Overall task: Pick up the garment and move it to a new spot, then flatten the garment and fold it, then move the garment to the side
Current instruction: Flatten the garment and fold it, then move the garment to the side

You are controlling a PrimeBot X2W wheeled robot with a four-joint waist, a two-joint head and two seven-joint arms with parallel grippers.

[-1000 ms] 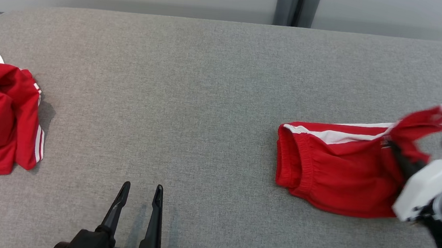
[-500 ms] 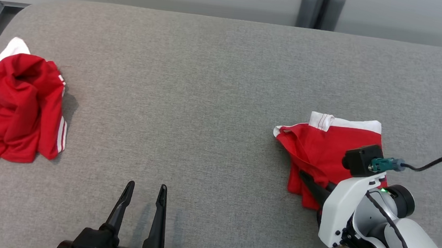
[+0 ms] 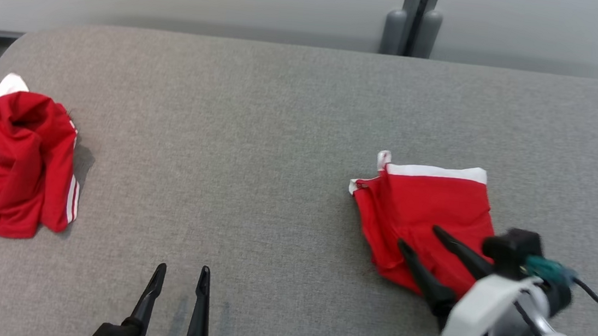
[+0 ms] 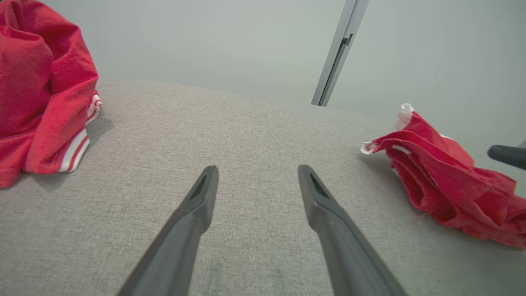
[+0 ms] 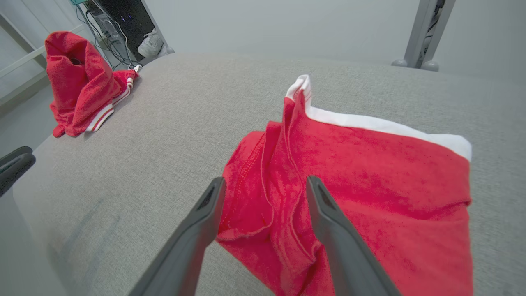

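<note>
1. Head view: a grey padded table [image 3: 281, 122] spans the frame.
   - The folded red garment [image 3: 426, 213], with a white band along its far edge, lies right of centre.
   - The right claw [image 3: 418, 237] reaches in from the lower right. Its two dark fingers are spread over the near edge of the cloth and pinch nothing.
   - The left claw [image 3: 183, 268] sits at the bottom centre, spread and empty, well apart from the cloth.
   - A crumpled red garment [image 3: 14, 162] with white stripes lies at the far left.
   - The fold looks done, but the step in hand seems to be tidying it.
   - The next move likely calls for a fresh, brief pinch to neaten the fold where it lies.

2. Left wrist view:
   - The left claw [image 4: 258, 168] is spread above bare table.
   - The folded red garment [image 4: 444, 181] is at the right.
   - The crumpled red garment [image 4: 37, 82] is at the upper left.
   - No writing can be read.

3. Right wrist view:
   - The right claw [image 5: 266, 180] is spread over the near left corner of the folded red garment [image 5: 370, 176]. Whether the fingers touch the cloth cannot be told.
   - The crumpled red garment [image 5: 78, 90] is at the upper left.
   - No brand, label or lettering shows on either piece.
</note>
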